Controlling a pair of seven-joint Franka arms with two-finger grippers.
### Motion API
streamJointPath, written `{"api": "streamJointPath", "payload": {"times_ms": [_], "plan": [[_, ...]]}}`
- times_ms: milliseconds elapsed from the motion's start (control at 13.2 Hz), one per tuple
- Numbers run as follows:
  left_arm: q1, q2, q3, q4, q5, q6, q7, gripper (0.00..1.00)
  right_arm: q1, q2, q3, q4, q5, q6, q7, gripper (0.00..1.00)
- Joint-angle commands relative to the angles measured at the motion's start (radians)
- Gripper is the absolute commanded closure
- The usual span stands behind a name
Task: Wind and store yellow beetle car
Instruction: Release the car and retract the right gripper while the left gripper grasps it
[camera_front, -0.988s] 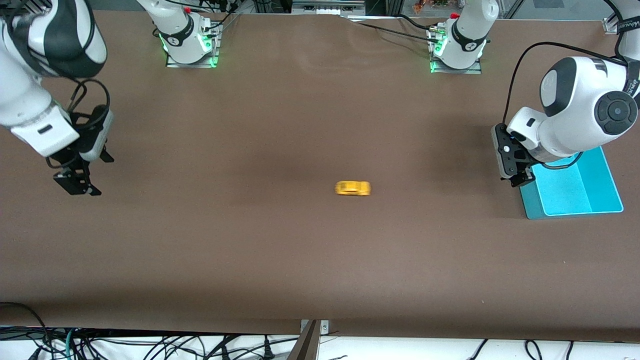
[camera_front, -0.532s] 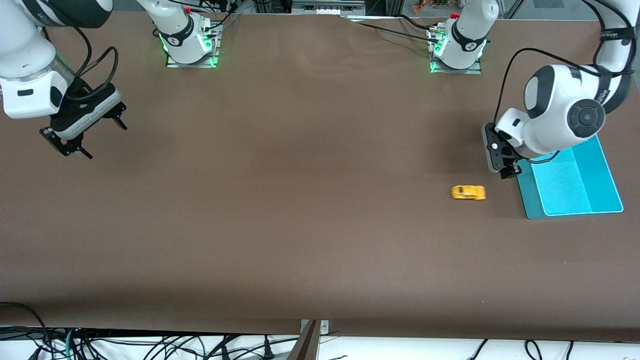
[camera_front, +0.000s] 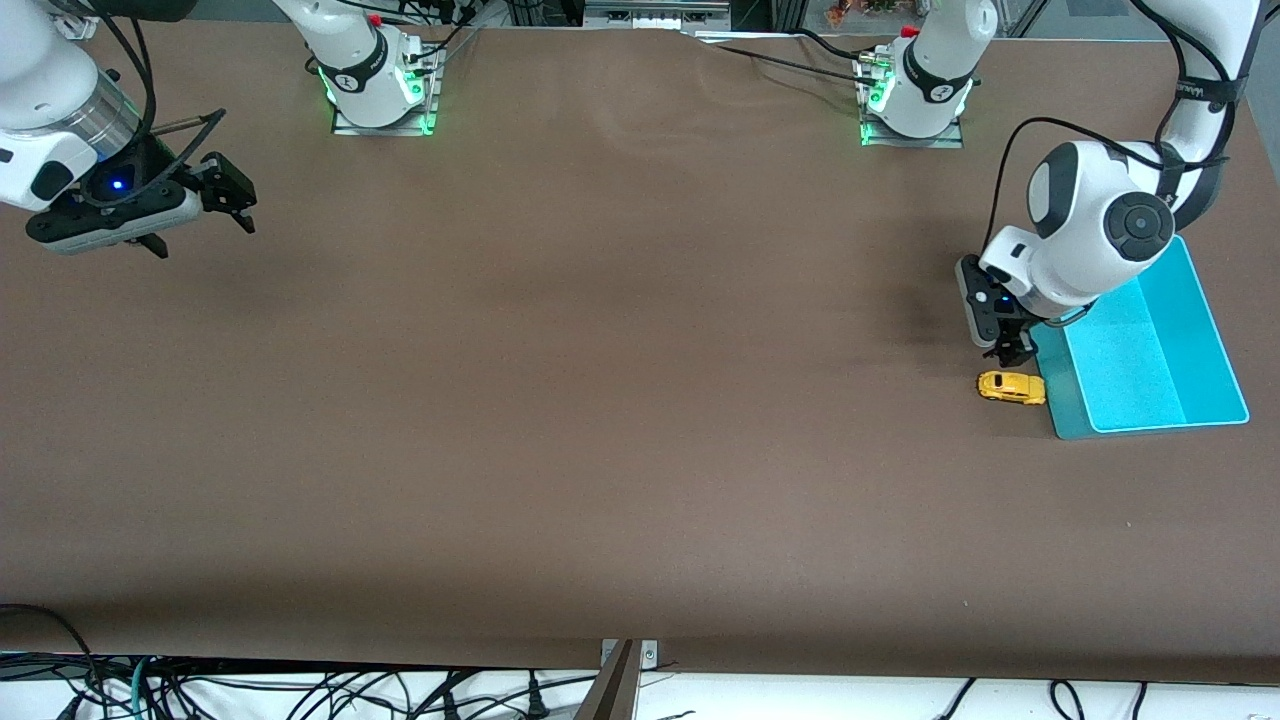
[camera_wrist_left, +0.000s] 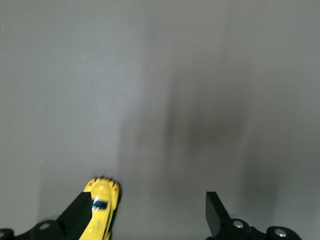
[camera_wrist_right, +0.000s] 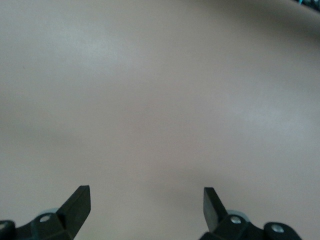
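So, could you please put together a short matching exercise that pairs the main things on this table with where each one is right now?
Things:
1. yellow beetle car
2. turquoise tray
3. left gripper
4. right gripper

Places or states:
A. open, over bare table at the right arm's end
B. on the table, right beside the tray's edge
C. open, just above the car
D. on the table at the left arm's end, nothing seen in the part that shows

Pairs: 1-B, 2-D, 3-C, 4-A

Brown table (camera_front: 600, 400), tangled cables (camera_front: 300, 690) along its near edge.
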Motion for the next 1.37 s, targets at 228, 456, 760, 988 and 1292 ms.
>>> {"api": "streamJointPath", "payload": {"times_ms": [228,456,760,988,1292], "plan": [[0.071,0.106,-0.005,0.008,0.112,0.173,0.026,0.00,0.009,-0.007,-0.035,0.008,0.047,-0.044,0.086,0.00],[0.099,0.143,-0.004,0.024,0.117,0.205,0.036,0.00,0.012,0.009,-0.029,0.032,0.047,-0.051,0.092,0.00],[0.123,0.211,-0.004,0.083,0.115,0.254,0.074,0.00,0.015,0.012,-0.026,0.032,0.047,-0.051,0.095,0.00],[0.131,0.240,-0.004,0.101,0.147,0.265,0.074,0.00,0.014,0.013,-0.028,0.032,0.047,-0.052,0.088,0.00],[0.136,0.249,0.004,0.095,0.155,0.285,0.074,0.00,0.014,0.012,-0.028,0.032,0.047,-0.052,0.086,0.00]]}}
